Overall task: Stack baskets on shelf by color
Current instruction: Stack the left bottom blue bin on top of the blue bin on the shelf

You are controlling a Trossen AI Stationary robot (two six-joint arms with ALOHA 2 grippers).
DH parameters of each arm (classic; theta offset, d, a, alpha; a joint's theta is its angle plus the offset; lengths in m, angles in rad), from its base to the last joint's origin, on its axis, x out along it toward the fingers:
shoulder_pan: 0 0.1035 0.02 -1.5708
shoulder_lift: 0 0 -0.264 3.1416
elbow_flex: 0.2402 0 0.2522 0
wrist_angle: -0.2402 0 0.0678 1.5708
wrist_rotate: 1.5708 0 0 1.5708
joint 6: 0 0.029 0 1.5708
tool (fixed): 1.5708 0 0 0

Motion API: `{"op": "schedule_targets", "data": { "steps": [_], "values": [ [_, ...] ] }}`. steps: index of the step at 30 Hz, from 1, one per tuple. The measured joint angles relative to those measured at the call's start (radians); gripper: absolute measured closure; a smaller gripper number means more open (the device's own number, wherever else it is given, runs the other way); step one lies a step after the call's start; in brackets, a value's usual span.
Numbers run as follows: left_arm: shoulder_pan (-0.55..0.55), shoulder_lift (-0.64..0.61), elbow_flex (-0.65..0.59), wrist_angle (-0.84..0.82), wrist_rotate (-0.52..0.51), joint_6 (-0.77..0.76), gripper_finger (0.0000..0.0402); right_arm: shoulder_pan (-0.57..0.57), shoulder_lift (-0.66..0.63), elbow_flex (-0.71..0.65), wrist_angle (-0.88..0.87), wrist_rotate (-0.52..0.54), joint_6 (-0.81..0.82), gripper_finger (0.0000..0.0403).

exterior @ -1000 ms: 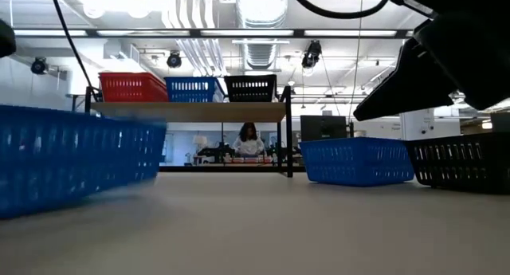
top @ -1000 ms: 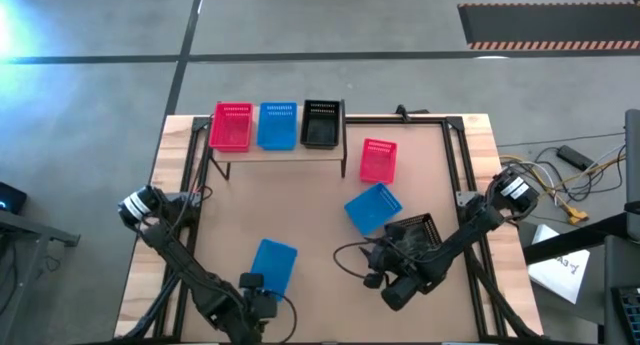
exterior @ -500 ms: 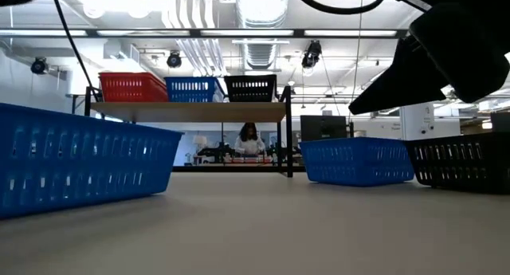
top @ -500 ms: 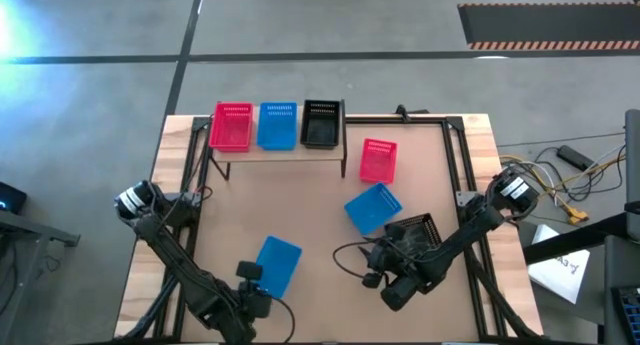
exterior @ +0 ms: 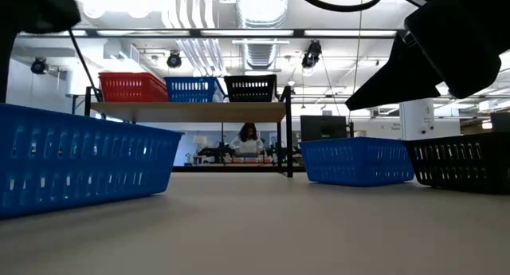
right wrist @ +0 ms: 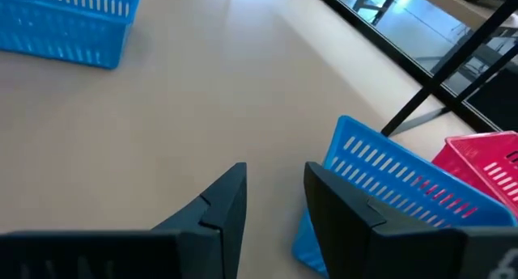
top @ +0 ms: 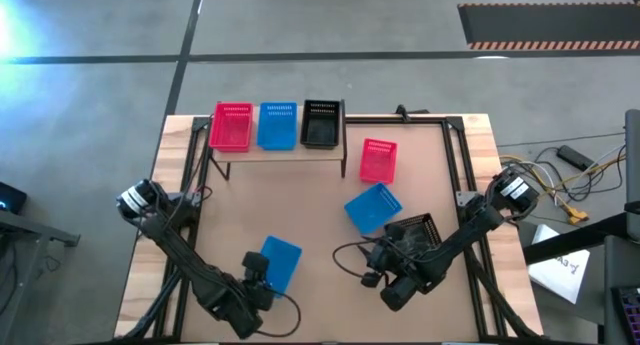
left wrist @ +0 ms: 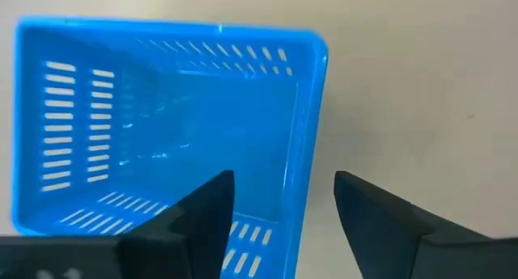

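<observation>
The shelf (top: 276, 152) at the far edge carries a red (top: 231, 126), a blue (top: 278, 125) and a black basket (top: 322, 123), side by side. On the table lie a red basket (top: 378, 160), a blue basket (top: 373, 207), a black basket (top: 415, 235) and a near blue basket (top: 279, 261). My left gripper (left wrist: 283, 178) is open at that basket's near end, with one finger inside and one outside its side wall (left wrist: 312, 141). I cannot tell that either finger touches it. My right gripper (right wrist: 275, 170) is open and empty, just left of the black basket.
The shelf's black legs and end posts (top: 343, 165) stand near the red basket. In the low view the near blue basket (exterior: 80, 159) fills the left. Bare tabletop (top: 290, 200) lies between shelf and loose baskets. A person (exterior: 249, 139) sits in the room beyond.
The near blue basket has turned slightly and shifted a little toward the table's right, then settled flat. My left gripper has moved a short way toward the far edge, over that basket's near end. My right gripper has risen slightly.
</observation>
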Motion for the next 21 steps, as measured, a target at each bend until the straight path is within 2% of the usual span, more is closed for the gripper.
{"op": "schedule_targets", "data": {
  "steps": [6,14,19,21],
  "values": [
    [0.007,0.0,-0.064,0.103,-0.016,0.051,0.0261,-0.005,0.0,0.0,0.0,0.02,0.0,0.0284],
    [0.04,0.001,-0.061,0.143,-0.038,0.06,0.0388,-0.005,0.0,0.0,0.0,0.026,-0.001,0.0284],
    [0.04,-0.008,-0.002,0.142,-0.041,0.13,0.0398,-0.005,0.0,0.0,0.0,0.025,-0.005,0.0284],
    [0.039,-0.03,0.036,0.134,-0.083,0.166,0.0399,-0.005,0.0,0.0,0.0,0.026,-0.01,0.0284]
  ]
}}
